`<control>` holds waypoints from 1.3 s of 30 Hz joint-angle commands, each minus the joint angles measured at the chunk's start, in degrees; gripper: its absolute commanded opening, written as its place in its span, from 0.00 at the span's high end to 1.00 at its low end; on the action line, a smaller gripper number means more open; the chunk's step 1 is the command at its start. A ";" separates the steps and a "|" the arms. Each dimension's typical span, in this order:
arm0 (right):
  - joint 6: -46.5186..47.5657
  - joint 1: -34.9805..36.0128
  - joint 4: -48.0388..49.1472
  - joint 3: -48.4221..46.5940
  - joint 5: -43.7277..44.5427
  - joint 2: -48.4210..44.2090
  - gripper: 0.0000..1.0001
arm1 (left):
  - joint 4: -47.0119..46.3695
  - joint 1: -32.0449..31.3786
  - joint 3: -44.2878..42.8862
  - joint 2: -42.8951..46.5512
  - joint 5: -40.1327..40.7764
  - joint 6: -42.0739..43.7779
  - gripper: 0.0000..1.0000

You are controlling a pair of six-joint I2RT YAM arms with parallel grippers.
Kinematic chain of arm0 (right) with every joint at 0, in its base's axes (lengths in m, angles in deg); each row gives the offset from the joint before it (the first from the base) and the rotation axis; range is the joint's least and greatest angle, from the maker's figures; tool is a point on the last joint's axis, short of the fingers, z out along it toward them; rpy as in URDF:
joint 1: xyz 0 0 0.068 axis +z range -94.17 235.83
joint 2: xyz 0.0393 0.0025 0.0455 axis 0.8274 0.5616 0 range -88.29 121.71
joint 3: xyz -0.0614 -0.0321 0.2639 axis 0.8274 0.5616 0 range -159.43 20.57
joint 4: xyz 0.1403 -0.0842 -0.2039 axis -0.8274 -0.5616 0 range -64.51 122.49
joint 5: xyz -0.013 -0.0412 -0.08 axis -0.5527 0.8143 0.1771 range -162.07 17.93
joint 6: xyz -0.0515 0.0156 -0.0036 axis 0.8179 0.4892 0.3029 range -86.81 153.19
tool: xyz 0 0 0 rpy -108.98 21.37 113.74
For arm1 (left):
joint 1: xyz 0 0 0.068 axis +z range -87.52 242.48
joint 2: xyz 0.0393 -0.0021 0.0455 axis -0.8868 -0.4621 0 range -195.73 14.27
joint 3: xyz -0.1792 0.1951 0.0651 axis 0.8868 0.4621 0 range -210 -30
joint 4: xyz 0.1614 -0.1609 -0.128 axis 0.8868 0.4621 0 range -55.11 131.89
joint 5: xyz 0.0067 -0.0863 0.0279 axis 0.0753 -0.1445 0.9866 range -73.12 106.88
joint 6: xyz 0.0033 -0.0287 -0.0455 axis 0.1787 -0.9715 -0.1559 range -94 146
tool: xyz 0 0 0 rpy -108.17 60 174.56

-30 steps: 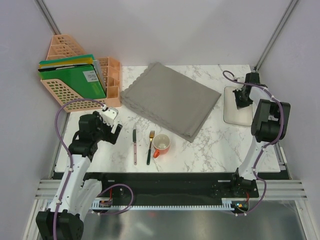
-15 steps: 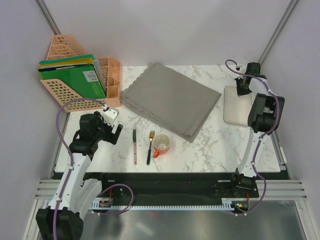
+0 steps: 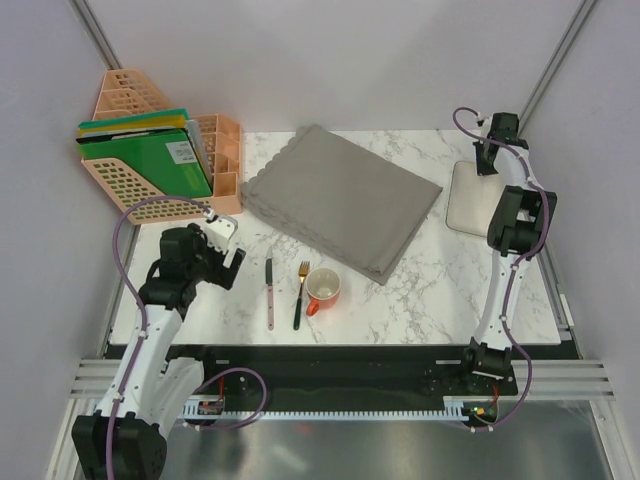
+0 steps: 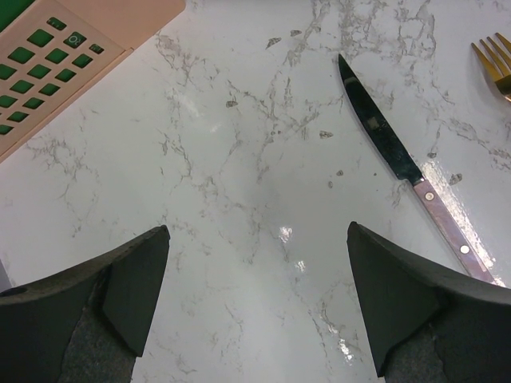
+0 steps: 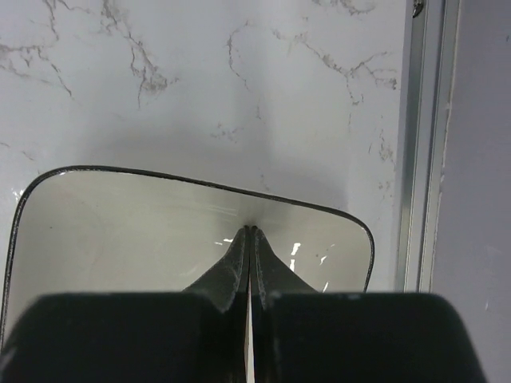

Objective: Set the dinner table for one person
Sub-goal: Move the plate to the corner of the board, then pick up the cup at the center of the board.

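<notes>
The dinner table [image 3: 430, 290] is white marble with grey veins. A grey scallop-edged placemat [image 3: 340, 200] lies askew at the middle back. A white rectangular plate [image 3: 468, 205] sits at the far right. My right gripper [image 3: 489, 165] is shut, and in the right wrist view its tips [image 5: 250, 229] rest on the plate [image 5: 120, 231] just inside its far rim. My left gripper [image 3: 228, 258] is open and empty, low over bare marble [image 4: 255, 303]. A knife [image 3: 269, 292], a fork [image 3: 300, 293] and a red mug [image 3: 324, 289] lie near the front.
A peach file organizer [image 3: 150, 160] with green folders stands at the back left; its corner shows in the left wrist view [image 4: 56, 48]. The knife [image 4: 399, 163] and fork tines [image 4: 495, 60] lie right of my left fingers. A metal rail [image 5: 419, 144] borders the table beyond the plate.
My right gripper has moved toward the table's far edge along the plate, and the plate has shifted a little that way and turned slightly. The left arm has not moved.
</notes>
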 commanded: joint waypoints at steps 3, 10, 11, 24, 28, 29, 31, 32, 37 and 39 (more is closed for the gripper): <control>-1.06 -0.56 -1.74 12.46 -2.67 -2.10 1.00 | -0.50 0.13 -2.02 -0.69 -0.83 -1.61 0.00; 2.18 -0.56 -2.52 28.71 -18.56 -26.82 0.82 | -2.00 0.13 -0.17 0.63 -2.94 -1.00 0.00; 2.89 -0.56 -4.26 29.87 -19.90 -31.89 0.68 | -2.35 0.13 0.00 1.15 -3.03 -0.91 0.00; 33.20 0.40 -48.83 43.76 -32.83 -57.07 0.26 | 0.02 0.13 1.50 5.29 -2.94 1.55 0.00; 34.63 5.48 -49.10 50.61 -33.09 -63.22 0.28 | -0.06 0.13 1.59 3.01 -4.52 1.11 0.00; 34.02 7.24 -48.49 51.32 -33.27 -64.45 0.28 | -0.06 0.13 1.50 2.48 -4.70 0.94 0.00; 29.90 12.06 -46.30 52.90 -34.23 -65.43 0.33 | -0.24 0.13 1.15 1.69 -4.97 0.67 0.00; 28.49 14.79 -43.94 53.17 -34.50 -65.78 0.34 | -0.15 0.13 0.97 1.34 -5.05 0.58 0.00; 17.43 28.32 -34.80 52.21 -33.55 -62.63 0.35 | 0.02 0.13 0.36 1.77 -4.62 0.49 0.00; 14.25 33.25 -32.07 51.51 -32.75 -60.96 0.37 | 0.37 0.13 0.01 1.60 -3.92 0.49 0.00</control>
